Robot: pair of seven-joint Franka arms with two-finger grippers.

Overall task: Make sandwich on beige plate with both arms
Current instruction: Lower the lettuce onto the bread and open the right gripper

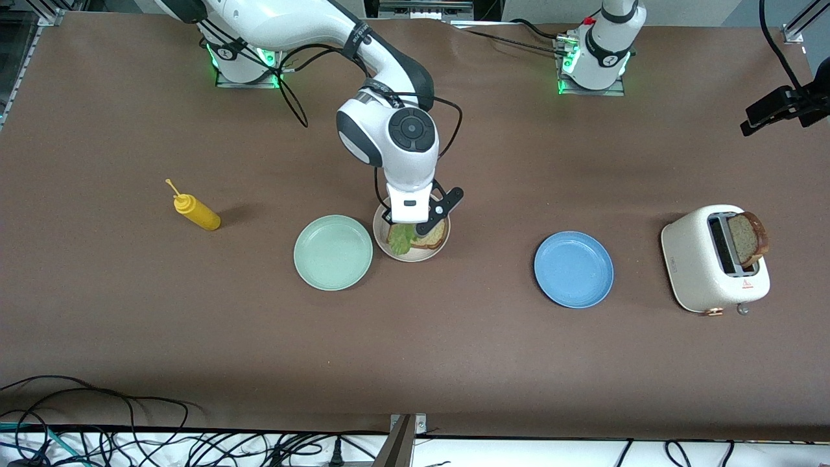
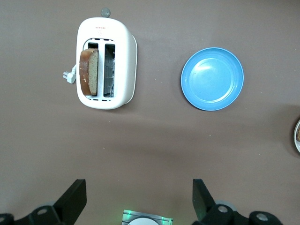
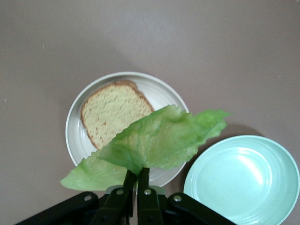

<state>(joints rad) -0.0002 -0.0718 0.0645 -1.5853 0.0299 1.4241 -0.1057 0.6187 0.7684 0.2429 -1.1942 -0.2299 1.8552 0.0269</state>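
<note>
Right pincer, clamped on lettuce, hangs over the beige plate and blocks access from above. Green plate sits just beside it, toward the right arm's end. Bare worktop between beige plate and blue plate. Toaster with bread stands near the left arm's end; mustard bottle well apart.

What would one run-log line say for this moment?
right gripper: shut on lettuce leaf, over beige plate with bread slice | left gripper: open, waiting | toaster: second slice
</note>
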